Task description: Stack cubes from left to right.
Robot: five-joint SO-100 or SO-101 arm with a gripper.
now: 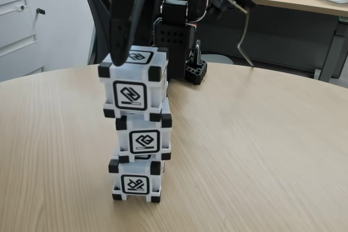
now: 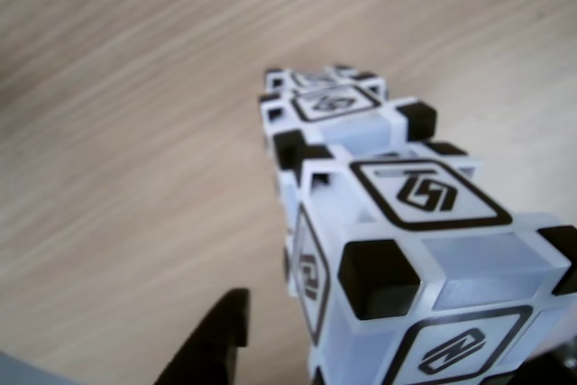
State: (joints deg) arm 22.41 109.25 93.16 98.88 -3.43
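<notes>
Currently three cubes are standing stacked left of centre in the fixed view, top cube (image 1: 134, 82) overhanging slightly. End effector (image 1: 126, 52) is hovering at its upper edge; jaws are open. Advisable: retreating straight upward, avoiding side contact.

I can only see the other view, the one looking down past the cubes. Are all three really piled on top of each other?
Observer: Yes. The fixed view shows the top cube on the middle cube, and that one on the bottom cube.
Operator: Is the tower straight?
Observer: Not quite. In the fixed view the middle cube sits a little to the right of the bottom one.
Operator: What's behind it?
Observer: The black robot base, standing on the table.
</notes>
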